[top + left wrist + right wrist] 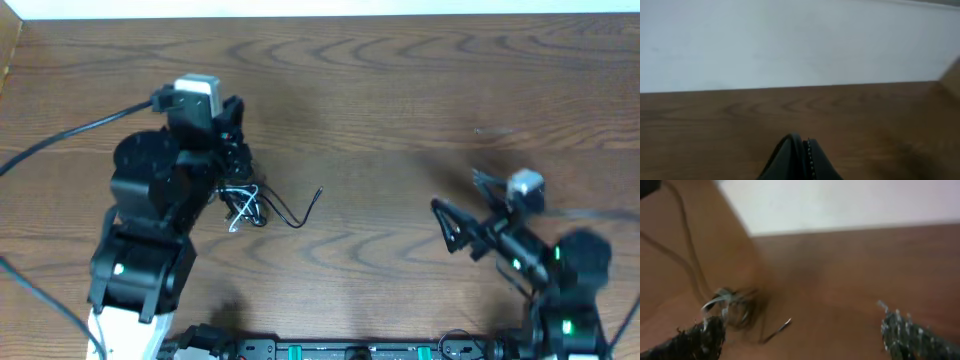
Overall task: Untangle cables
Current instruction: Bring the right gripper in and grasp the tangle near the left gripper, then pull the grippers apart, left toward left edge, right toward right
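1. Overhead view: the right gripper (446, 227) is hovering at the near right, its jaws gaping wide and gripping nothing.
2. The cables (248, 205) are hanging knotted left of centre from the left gripper, one black tail trailing right.
3. The left gripper (801, 150) is hovering just beyond them, its fingers pressing together on the cables.
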### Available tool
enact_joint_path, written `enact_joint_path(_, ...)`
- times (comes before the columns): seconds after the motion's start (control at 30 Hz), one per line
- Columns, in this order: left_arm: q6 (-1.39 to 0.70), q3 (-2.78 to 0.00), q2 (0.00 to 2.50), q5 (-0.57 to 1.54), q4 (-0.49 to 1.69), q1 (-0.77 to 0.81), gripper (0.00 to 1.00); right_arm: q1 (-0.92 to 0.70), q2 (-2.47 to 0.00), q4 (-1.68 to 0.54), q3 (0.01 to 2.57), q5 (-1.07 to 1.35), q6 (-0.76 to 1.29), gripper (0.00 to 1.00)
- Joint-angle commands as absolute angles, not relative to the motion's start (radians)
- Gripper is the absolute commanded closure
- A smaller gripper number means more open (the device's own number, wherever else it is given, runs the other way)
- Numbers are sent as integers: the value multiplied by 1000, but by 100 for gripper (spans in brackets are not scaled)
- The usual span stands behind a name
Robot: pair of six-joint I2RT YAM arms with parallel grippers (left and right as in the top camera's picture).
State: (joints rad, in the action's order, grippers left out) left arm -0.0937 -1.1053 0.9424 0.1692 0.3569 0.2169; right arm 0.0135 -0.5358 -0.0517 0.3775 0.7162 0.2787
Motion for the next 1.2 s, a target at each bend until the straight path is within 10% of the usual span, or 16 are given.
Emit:
enact_joint_path(0.0,-119,-1106,978,309,345,213,93,9,-827,-55,500,981,203,1)
enact_joint_path(0.43,-192,-1106,999,465,221,215,93,-194,-1544,1009,601,1146,672,1)
enact_joint_path(1.17,-216,-1106,1043,646,75,342,93,-432,-1786,915,602,765,505,15)
